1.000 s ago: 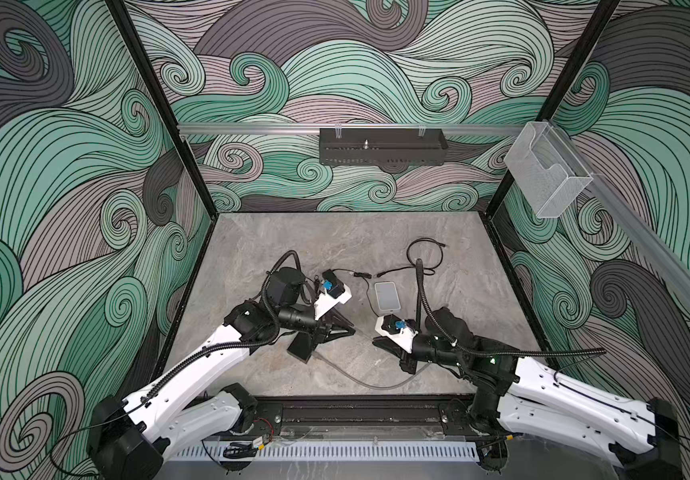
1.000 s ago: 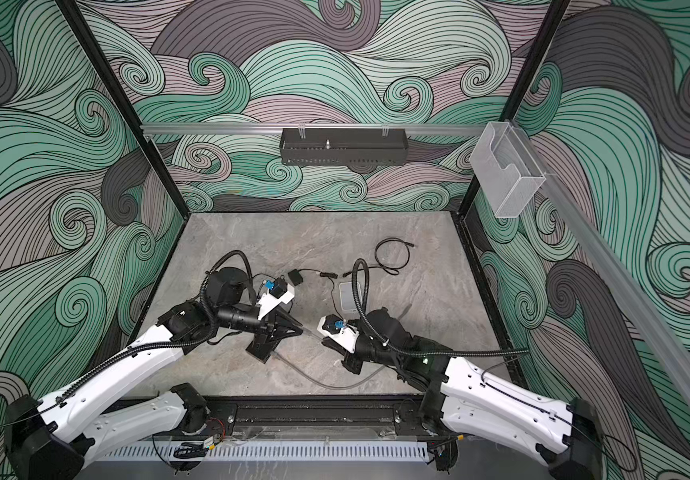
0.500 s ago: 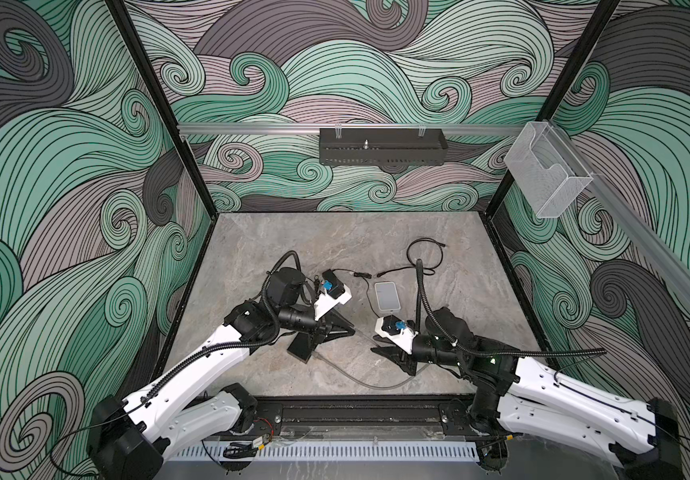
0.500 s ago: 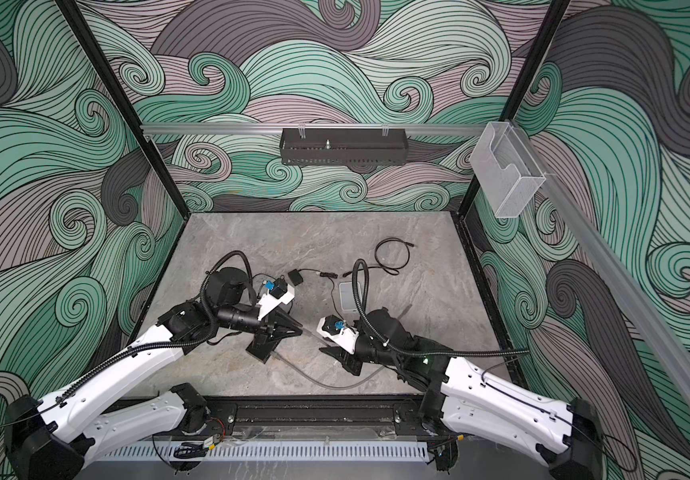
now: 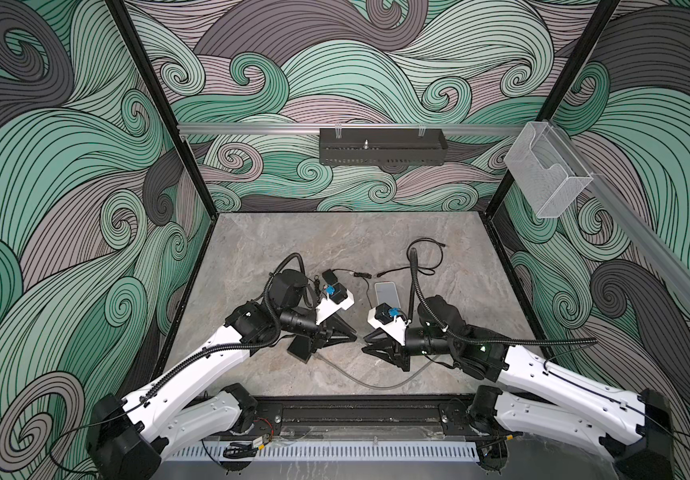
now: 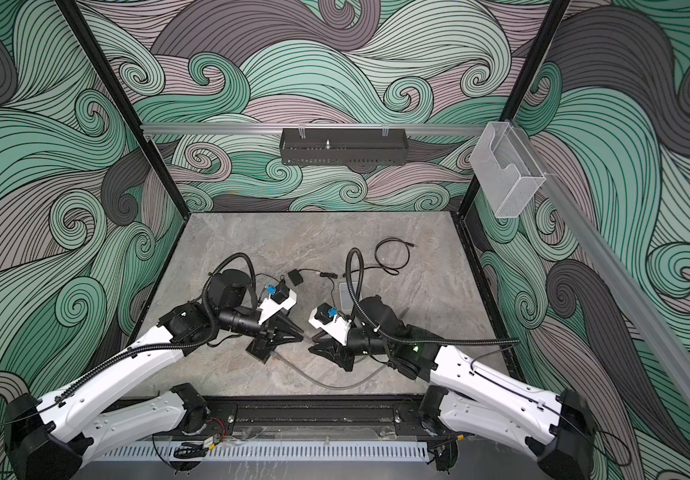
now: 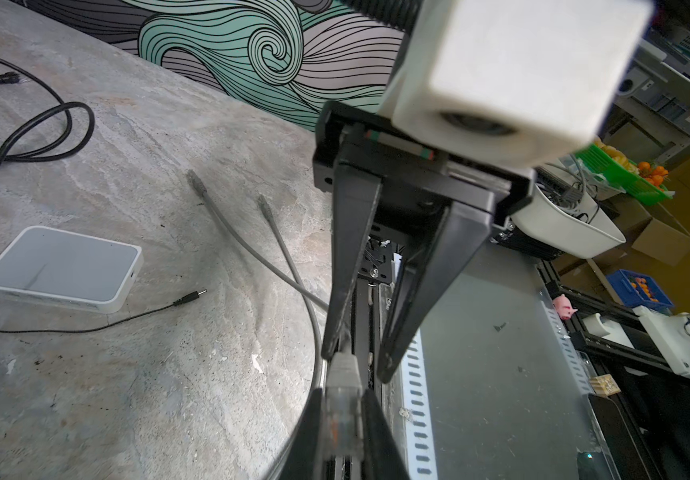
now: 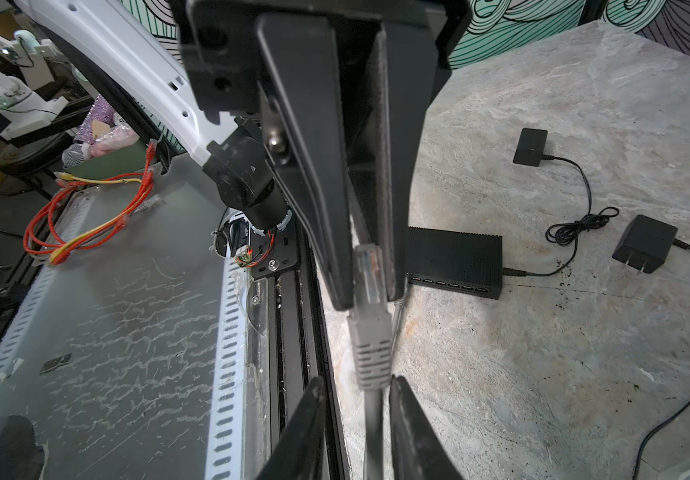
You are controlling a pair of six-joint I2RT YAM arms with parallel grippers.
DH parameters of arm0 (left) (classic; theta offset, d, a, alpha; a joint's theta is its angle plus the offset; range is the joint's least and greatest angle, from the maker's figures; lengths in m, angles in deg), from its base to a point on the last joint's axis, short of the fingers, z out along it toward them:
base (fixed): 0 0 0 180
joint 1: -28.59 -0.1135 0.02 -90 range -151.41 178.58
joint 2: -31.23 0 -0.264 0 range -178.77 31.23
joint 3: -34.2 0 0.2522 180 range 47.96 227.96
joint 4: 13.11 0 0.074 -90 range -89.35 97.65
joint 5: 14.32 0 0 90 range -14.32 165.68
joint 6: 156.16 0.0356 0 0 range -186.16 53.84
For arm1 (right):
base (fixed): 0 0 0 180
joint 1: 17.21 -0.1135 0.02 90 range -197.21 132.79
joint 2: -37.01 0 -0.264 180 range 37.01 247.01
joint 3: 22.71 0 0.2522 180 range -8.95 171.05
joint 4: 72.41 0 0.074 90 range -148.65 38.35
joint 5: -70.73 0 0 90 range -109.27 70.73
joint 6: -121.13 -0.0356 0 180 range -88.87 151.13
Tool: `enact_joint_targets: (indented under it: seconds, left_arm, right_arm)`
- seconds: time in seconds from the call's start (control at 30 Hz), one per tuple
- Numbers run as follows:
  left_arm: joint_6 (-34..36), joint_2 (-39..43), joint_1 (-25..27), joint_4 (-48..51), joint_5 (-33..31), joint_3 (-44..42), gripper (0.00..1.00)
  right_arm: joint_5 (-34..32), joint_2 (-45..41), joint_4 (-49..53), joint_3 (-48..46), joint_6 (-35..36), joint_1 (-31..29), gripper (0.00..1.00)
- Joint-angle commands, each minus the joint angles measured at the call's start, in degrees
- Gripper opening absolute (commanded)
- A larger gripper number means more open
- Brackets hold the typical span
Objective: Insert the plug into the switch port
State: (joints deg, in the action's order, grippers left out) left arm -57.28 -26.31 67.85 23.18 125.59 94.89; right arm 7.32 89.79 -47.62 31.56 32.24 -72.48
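The clear plug (image 7: 343, 411) on a grey cable (image 5: 360, 380) is pinched between the fingers of my left gripper (image 7: 342, 399), which is shut on it. In the right wrist view the same plug (image 8: 370, 274) shows with its grey boot pointing toward my right gripper (image 8: 356, 390). That gripper is open: the cable runs between its fingertips, close to one of them, with a gap on the other side. The two grippers meet tip to tip in both top views, left (image 5: 353, 337) and right (image 5: 366, 340). The black switch (image 8: 455, 262) lies on the table just under the left gripper, its row of ports facing right.
A white box (image 5: 387, 294) lies behind the grippers, with a loose thin black lead beside it. Two black power adapters (image 8: 530, 146) (image 8: 645, 249) and a coiled black cable (image 5: 422, 257) lie farther back. Two more grey cable ends (image 7: 195, 180) rest on the table.
My right gripper's jaws have parted from the cable behind the plug and stand slightly apart. The left gripper keeps its hold on the plug; the left arm has barely moved, but the right has shifted and turned a little.
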Motion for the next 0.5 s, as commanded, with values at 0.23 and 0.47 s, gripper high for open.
enact_joint_targets:
  seconds: [0.23, 0.47]
  left_arm:
    - [2.37, 0.59, 1.15, 1.74, 1.64, 2.54, 0.13]
    - [2.41, 0.41, 1.16, 1.93, 1.25, 2.73, 0.13]
  right_arm:
    - [11.48, 0.55, -2.83, 1.41, -2.85, 2.80, 0.22]
    - [15.25, 2.30, -4.76, 0.54, -3.56, 2.88, 0.23]
